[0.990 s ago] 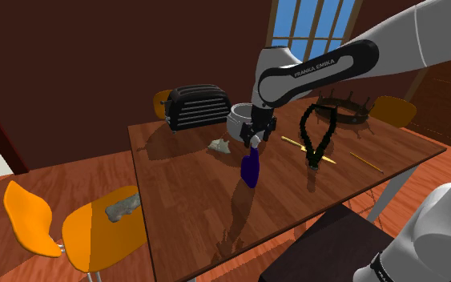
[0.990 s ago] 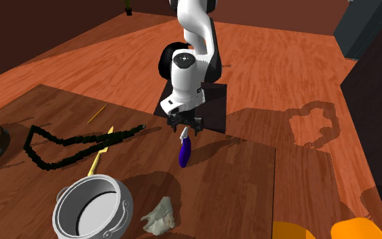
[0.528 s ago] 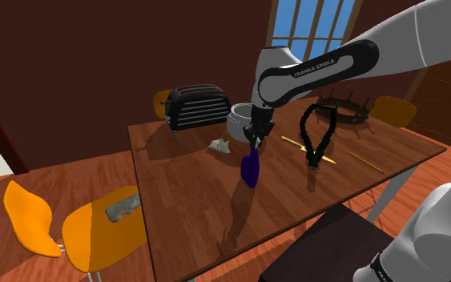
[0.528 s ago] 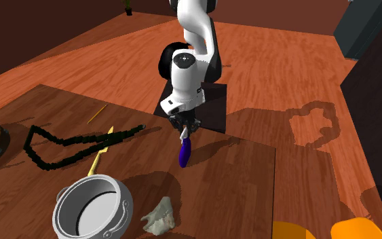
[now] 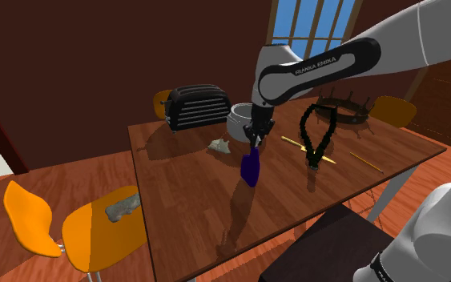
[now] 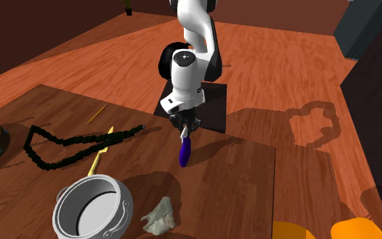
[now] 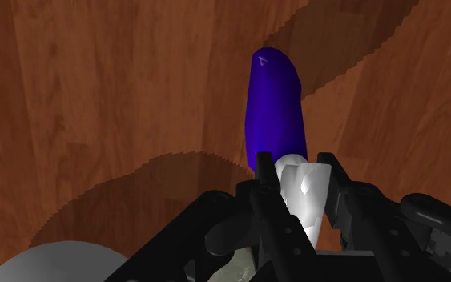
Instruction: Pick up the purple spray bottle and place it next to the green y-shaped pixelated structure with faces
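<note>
Two jaws are clamping the white top of the bottle, and its purple body is hanging straight down from them toward the table. Gripping the narrow head is probably leaving the wider body free, so the bottle is hanging plumb and should be easy to set down on its base rather than on its side. Whether that base is touching the wood or hovering just off it, I cannot tell.

Seen from the shoulder view, the bottle is sitting near the Y but clearly apart from it, on the Y's left, with bare wood lying between them. That gap is looking like the natural spot to aim for, since nothing is blocking the way across. A thin yellow stick is lying close by the Y's stem on the bottle's side, so the set-down is likely calling for a little care there.

Farther back and left of the Y, a pale crumpled lump and a grey pot are resting on the table. Beyond those, farther left of the Y again, a black toaster is standing at the table's far edge. Just behind the Y, a dark spiked ring is lying on the table.
</note>
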`<state>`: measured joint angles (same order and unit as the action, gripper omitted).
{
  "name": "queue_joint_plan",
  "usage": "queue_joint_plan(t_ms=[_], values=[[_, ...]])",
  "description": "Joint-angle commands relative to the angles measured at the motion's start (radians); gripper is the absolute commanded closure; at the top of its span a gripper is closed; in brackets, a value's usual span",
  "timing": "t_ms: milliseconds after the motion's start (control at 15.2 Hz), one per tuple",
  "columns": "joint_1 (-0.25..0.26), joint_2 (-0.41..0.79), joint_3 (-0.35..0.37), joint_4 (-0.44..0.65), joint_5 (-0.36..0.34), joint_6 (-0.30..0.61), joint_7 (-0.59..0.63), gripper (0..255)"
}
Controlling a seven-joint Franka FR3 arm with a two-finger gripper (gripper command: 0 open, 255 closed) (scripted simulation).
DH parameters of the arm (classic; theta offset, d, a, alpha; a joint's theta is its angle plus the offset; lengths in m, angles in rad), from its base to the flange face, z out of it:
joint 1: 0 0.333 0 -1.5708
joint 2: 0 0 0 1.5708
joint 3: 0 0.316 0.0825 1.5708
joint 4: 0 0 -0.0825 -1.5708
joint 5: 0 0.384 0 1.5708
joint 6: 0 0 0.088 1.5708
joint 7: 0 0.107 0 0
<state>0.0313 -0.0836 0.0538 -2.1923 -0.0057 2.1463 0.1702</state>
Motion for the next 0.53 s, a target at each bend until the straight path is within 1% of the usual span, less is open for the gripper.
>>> queue_joint_plan(t_ms=[0, 462], values=[[0.0, -0.009, -0.001, 0.015, 0.001, -0.024, -0.002, 255], [-0.001, -0.038, -0.001, 0.08, 0.003, -0.118, -0.004, 255]])
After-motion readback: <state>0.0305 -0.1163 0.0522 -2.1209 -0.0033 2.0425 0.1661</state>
